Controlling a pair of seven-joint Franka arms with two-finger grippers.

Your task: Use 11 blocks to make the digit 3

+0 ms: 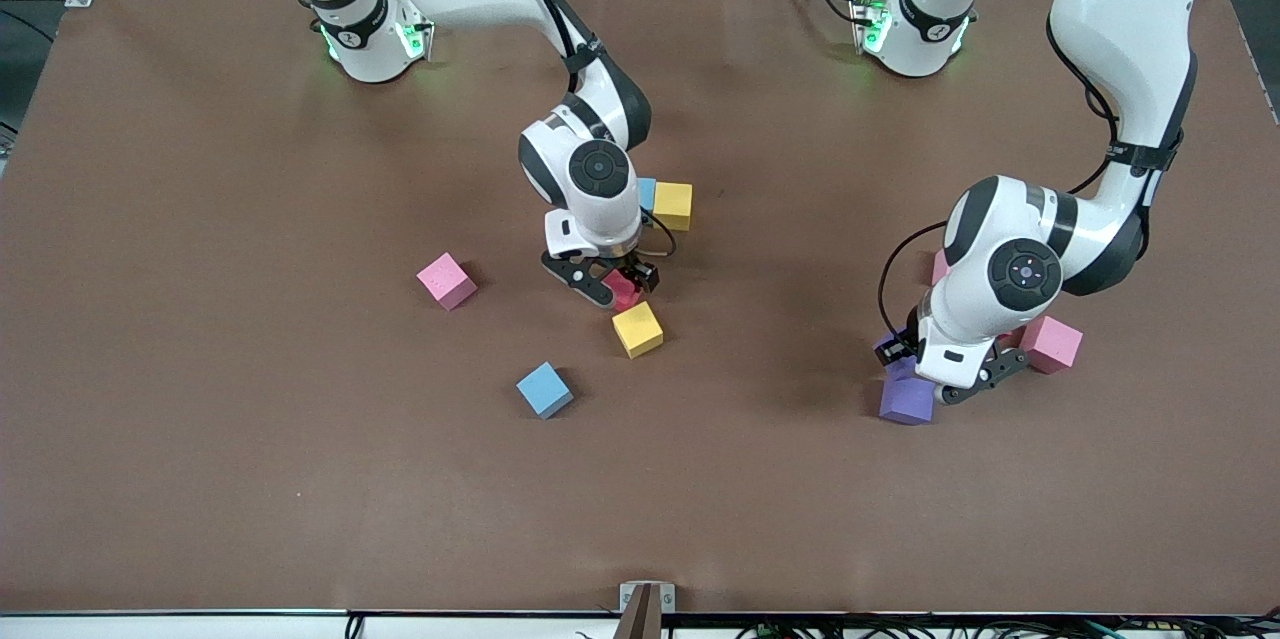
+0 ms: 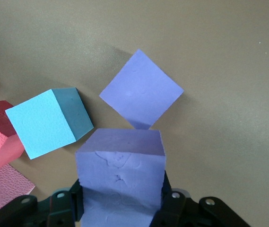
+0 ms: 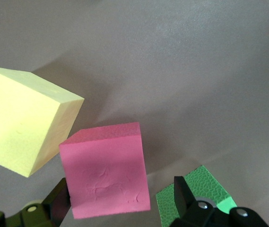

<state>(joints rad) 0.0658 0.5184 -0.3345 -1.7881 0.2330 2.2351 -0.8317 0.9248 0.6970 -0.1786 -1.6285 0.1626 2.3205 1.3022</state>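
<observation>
- Right gripper (image 1: 612,285), low over the table's middle, has its fingers spread around a red block (image 3: 107,171), a gap showing at one finger; a yellow block (image 1: 637,329) lies just beside, a green block (image 3: 193,189) under the gripper.
- Left gripper (image 1: 935,381), toward its own end, pinches a purple block (image 2: 121,172); a second purple block (image 2: 141,89) and a blue block (image 2: 49,120) lie close by.

Two yellow cubes (image 1: 638,329), three pink cubes (image 1: 447,280)
</observation>
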